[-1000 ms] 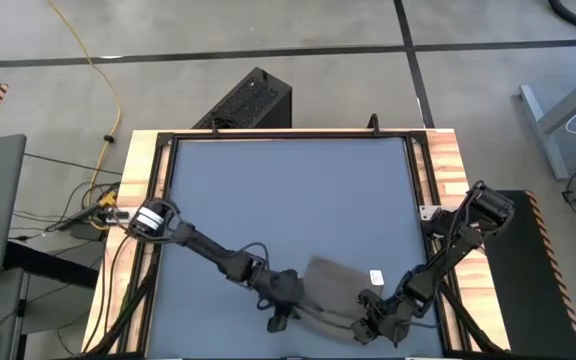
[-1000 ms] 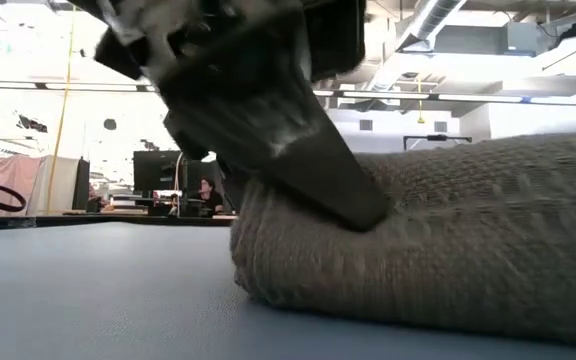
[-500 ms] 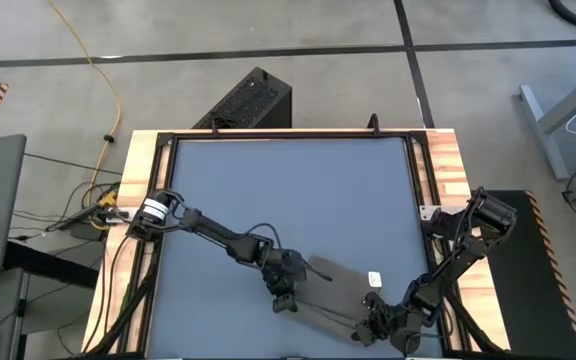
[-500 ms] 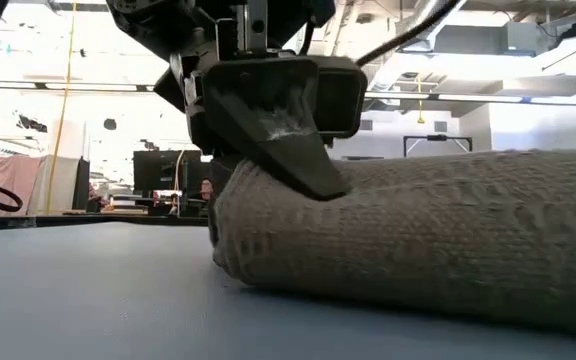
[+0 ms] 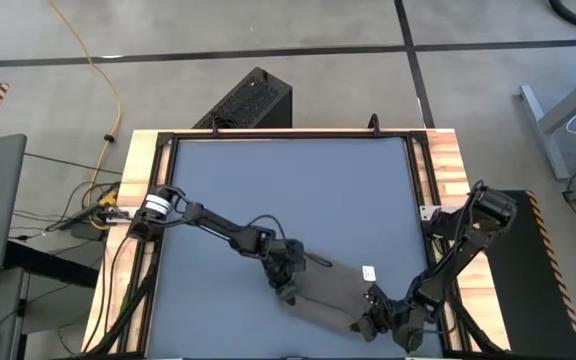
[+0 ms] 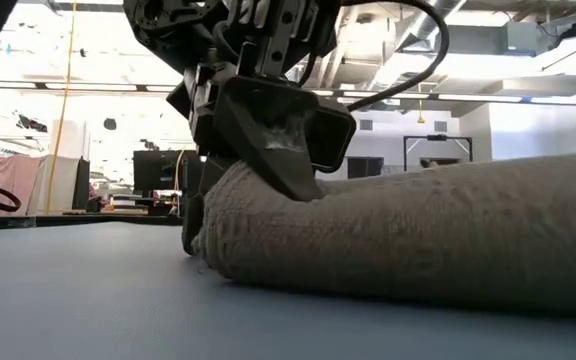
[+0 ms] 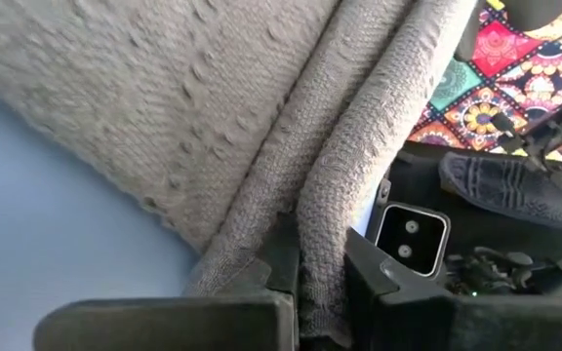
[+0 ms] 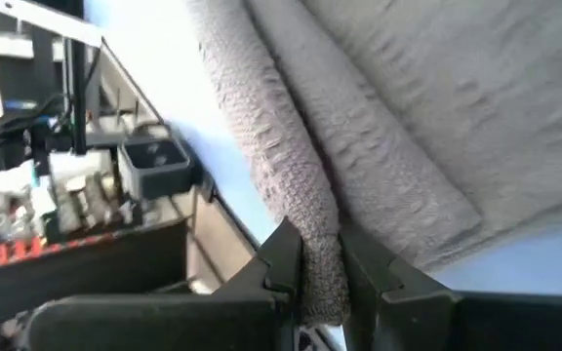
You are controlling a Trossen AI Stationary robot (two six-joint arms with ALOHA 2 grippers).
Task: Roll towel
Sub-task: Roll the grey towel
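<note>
**Both ends pinched, roll half made**

While the towel [image 5: 326, 288] lies as a flattened bundle on the blue surface [image 5: 288, 190], the left end effector [image 5: 284, 287] has one end of it clamped: the left wrist view shows a thick fold of taupe cloth squeezed between the two dark fingers [image 7: 281, 258], and the low view shows the jaw pressed down onto the rounded end of the bundle. Beyond those fingers the cloth runs off in loose ridges, not a tight spiral.

Across to the other end, the small white tag [image 5: 369, 272] sits just past the edge of the cloth, close to the right end effector [image 5: 376, 322]. That one is nipped onto the towel's opposite end too, with a fold of fabric caught between its fingers [image 8: 283, 255] in its own wrist view.

So what could spoil it from here? My read is uneven travel: if one arm turns or advances ahead of the other, the roll goes conical or twists. Each grip holds only a thin fold, so a sharp pull could drag the layers apart or slip the cloth free, letting the bundle slump open.
</note>
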